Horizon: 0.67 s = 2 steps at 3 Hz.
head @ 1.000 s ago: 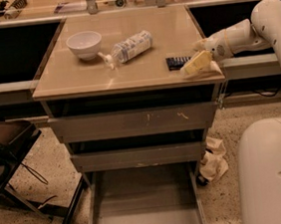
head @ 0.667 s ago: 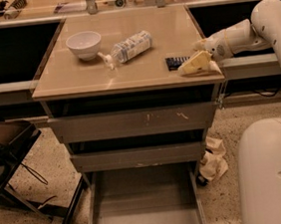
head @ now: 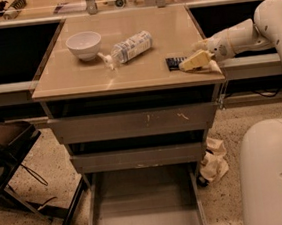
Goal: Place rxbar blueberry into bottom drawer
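The rxbar blueberry (head: 173,63), a dark flat bar, lies on the tabletop near its right front corner. My gripper (head: 195,61) reaches in from the right, low over the table, and covers the bar's right end. Only the bar's left part shows. The bottom drawer (head: 146,209) is pulled out at floor level below the table, with a bare grey floor. The two upper drawers (head: 132,123) are closed.
A white bowl (head: 84,43) and a clear plastic bottle (head: 126,48) lying on its side sit on the table's left and middle. A black chair (head: 5,159) stands left of the drawers. Crumpled paper (head: 212,161) lies on the floor at the right, beside the robot base (head: 273,171).
My gripper has begun closing over the bar's right end. The bar, bottle and bowl have not moved.
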Tool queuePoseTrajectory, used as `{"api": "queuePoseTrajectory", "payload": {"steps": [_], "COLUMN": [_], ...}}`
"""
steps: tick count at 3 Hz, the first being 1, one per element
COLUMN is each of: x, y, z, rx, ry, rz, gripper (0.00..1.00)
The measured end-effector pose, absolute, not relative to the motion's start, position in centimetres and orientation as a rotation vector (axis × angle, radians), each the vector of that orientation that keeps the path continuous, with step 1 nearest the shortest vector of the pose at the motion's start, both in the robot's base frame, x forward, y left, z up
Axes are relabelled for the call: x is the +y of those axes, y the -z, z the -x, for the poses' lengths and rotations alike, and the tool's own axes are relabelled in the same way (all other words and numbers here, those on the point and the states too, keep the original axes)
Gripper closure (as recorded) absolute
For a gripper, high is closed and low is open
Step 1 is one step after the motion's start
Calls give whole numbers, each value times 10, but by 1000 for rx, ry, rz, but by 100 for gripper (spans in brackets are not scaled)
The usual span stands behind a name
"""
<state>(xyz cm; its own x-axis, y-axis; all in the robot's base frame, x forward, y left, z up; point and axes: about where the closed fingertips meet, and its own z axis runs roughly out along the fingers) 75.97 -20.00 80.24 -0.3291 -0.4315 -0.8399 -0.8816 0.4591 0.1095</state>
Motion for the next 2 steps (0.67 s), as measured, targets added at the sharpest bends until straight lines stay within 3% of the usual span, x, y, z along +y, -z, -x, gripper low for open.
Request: {"api": "queuePoseTrajectory", "payload": {"steps": [1, 2], "x": [-200, -201], "y": [-809, -813], "z": [-760, -760], "rx": [1938, 1937], "ry": [-740, -737], "rz": [1097, 1097], "gripper": [88, 100]}}
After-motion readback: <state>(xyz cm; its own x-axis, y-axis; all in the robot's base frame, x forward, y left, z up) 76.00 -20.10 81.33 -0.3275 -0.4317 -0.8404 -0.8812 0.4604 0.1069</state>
